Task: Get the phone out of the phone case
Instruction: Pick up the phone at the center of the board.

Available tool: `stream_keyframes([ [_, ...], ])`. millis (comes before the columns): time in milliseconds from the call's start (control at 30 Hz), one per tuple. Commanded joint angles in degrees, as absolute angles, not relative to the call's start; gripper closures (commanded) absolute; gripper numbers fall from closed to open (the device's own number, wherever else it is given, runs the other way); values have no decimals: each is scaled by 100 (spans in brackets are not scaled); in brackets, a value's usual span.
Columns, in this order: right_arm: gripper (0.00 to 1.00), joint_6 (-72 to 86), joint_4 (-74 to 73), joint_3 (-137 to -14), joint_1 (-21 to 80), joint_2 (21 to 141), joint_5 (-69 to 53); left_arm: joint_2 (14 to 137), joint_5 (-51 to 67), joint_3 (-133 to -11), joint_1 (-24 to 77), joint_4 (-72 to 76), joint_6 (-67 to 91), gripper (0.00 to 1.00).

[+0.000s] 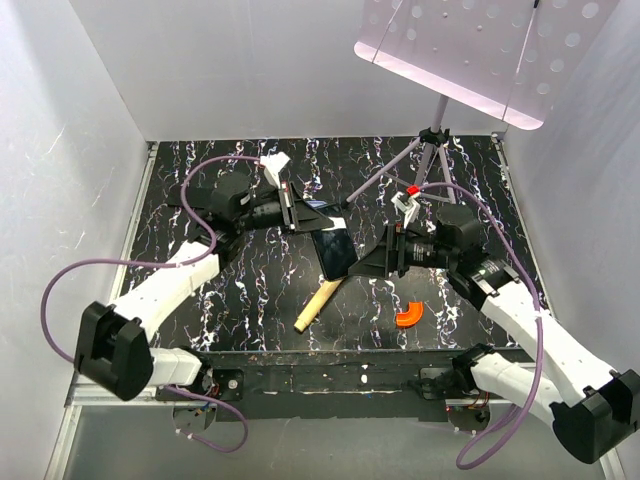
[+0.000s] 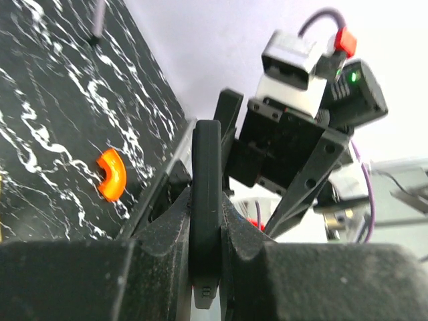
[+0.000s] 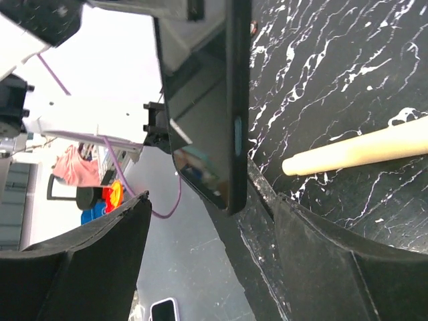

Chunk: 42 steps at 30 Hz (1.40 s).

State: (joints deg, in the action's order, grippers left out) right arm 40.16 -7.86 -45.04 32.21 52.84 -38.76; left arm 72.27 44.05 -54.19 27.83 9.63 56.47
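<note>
The phone (image 1: 333, 252) is a thin dark slab held above the table between the two arms. My left gripper (image 1: 318, 215) is shut on its far end; in the left wrist view the phone (image 2: 206, 167) stands edge-on between the pads. My right gripper (image 1: 372, 262) is open, its fingers spread either side of the phone's near corner (image 3: 200, 120) without touching it. The glossy screen mirrors the room. I see no lavender on the held slab. A small lavender-rimmed, phone-shaped thing (image 3: 162, 311) shows low in the right wrist view; I cannot tell if it is the phone case.
A pale wooden stick (image 1: 320, 304) lies on the black marbled table under the phone, also in the right wrist view (image 3: 354, 154). An orange curved piece (image 1: 409, 316) lies at the front right. A tripod (image 1: 430, 140) with a perforated plate stands at the back right.
</note>
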Motion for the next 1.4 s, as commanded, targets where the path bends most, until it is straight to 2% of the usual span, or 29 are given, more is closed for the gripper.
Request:
stream_keyframes([
  [0,24,3376,-1107,-5053,3120,5501,-5156,7400,6186,-5915,2839,1389,5723,100],
  [167,41,3261,-1108,-5405,3322,6046,-5932,7549,6626,-6170,3040,493,4905,100],
  [367,48,3146,-1038,-5590,3594,6556,-6345,7620,6794,-6205,3146,255,4623,100],
  [567,55,3453,-353,-5485,3753,6759,-6565,7752,7013,-6266,3182,176,4509,100],
  [633,61,3568,-185,-5441,3762,6820,-6539,7761,7058,-6319,3182,132,4474,100],
  [700,75,3787,199,-5362,3770,6890,-6539,7761,7084,-6372,3182,97,4439,99],
  [733,90,4049,602,-5240,3771,6917,-6496,7735,6997,-6381,3173,71,4456,88],
  [767,98,4261,937,-5125,3771,6908,-6426,7656,6805,-6355,3164,36,4439,80],
  [833,99,4656,1579,-4853,3771,6856,-6110,7454,6514,-6162,3164,253,4622,65],
  [933,99,5114,2143,-4562,3736,6698,-5574,6858,5664,-5609,3146,449,4834,26],
  [1000,99,5395,2494,-4334,3674,6566,-5318,6445,5074,-5249,3138,378,4790,19],
  [1033,99,5536,2679,-4246,3604,6496,-5256,6242,4828,-5064,3138,343,4807,19],
  [1100,99,5799,2970,-4114,3420,6364,-5203,5969,4545,-4661,3138,552,5087,28],
  [1200,99,6003,3243,-4095,3217,6232,-5404,5845,4596,-3922,3182,1965,5991,37],
  [1367,99,6055,3199,-4157,3199,6231,-5537,6046,4825,-3937,3392,2233,6135,48],
])
